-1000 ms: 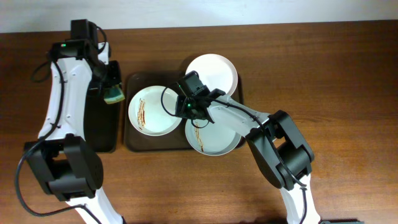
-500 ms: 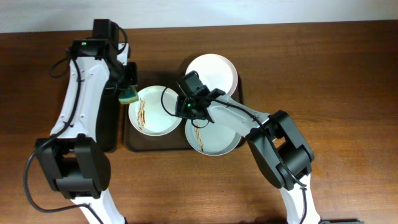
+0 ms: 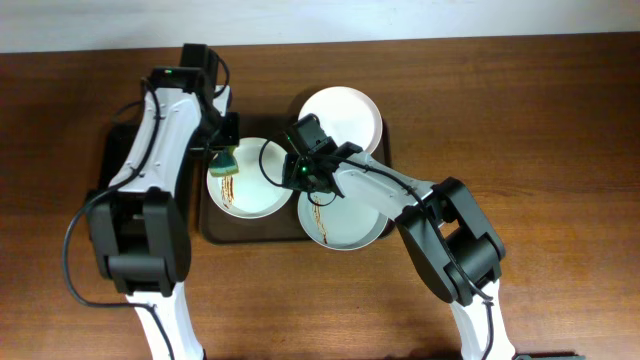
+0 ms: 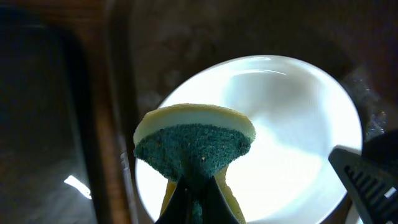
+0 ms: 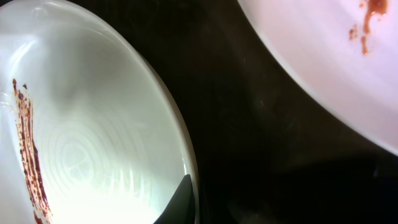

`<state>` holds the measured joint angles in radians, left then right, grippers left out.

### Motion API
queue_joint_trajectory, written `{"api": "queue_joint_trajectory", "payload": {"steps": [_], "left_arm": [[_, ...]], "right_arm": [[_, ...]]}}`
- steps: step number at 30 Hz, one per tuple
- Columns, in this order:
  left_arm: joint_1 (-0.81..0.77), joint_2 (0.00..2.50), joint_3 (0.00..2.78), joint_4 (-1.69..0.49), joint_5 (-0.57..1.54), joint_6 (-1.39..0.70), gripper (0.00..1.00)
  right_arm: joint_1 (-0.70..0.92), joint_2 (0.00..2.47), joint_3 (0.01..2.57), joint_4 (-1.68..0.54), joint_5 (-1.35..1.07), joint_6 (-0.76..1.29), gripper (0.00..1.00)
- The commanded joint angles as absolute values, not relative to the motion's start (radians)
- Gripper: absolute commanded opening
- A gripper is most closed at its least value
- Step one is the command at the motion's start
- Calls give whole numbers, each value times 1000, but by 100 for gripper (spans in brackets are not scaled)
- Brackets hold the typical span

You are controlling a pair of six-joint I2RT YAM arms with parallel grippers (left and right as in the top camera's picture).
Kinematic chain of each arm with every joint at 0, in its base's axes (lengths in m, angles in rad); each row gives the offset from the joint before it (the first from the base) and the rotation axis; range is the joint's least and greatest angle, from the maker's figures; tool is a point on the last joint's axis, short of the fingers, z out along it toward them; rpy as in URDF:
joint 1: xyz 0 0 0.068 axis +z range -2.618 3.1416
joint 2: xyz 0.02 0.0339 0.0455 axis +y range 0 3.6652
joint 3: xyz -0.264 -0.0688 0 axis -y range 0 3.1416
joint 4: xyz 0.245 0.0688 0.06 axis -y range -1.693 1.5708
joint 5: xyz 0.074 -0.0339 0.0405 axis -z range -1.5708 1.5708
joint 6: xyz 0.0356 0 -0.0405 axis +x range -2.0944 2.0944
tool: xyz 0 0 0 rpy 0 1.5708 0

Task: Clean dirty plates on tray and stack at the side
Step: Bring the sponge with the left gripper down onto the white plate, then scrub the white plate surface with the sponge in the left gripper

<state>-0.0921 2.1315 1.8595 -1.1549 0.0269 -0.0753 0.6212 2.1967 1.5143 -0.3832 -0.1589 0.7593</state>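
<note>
Three plates (image 3: 345, 115) are seen on tray (image 3: 212, 228). Sponge (image 4: 194, 146) is pinched by left tool (image 4: 198, 208) over streaked plate (image 3: 255, 190). Right tool (image 5: 183, 202) is pressed together at its rim.

Above the left pincer (image 4: 193, 202), the yellow-and-green scouring sponge (image 4: 194, 146) hides the near part of the round white plate (image 4: 298, 124). Glare washes out any streaks there, and the bottom edge cuts off both fingers. At the right pincer (image 5: 183, 202) only 1 dark finger shows on that plate's rim. Right of it, the second round pale plate with red spots (image 5: 323, 68) is cropped by 2 edges.
</note>
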Motion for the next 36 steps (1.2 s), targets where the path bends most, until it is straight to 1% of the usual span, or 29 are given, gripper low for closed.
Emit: {"api": "queue_joint_trajectory", "payload": {"steps": [1, 12, 15, 22, 29, 33, 36], "left_arm": [[-120, 2162, 1878, -1134, 38, -89, 1], [-142, 2233, 1860, -1084, 23, -119, 1], [-142, 2263, 1850, -1051, -33, -119, 1], [-142, 2321, 1846, -1076, -212, -117, 1], [-149, 2325, 1844, -1217, -185, -112, 1], [-149, 2325, 1843, -1280, -44, -112, 1], [-149, 2325, 1843, -1335, 15, -111, 1]], "right_arm": [[615, 2211, 1510, -405, -138, 761, 4], [613, 2211, 1510, -406, -138, 761, 4], [613, 2211, 1510, -405, -138, 761, 4], [613, 2211, 1510, -405, -138, 761, 4], [606, 2211, 1510, -404, -139, 761, 4], [606, 2211, 1510, -402, -146, 761, 4], [606, 2211, 1510, -401, -146, 761, 4]]}}
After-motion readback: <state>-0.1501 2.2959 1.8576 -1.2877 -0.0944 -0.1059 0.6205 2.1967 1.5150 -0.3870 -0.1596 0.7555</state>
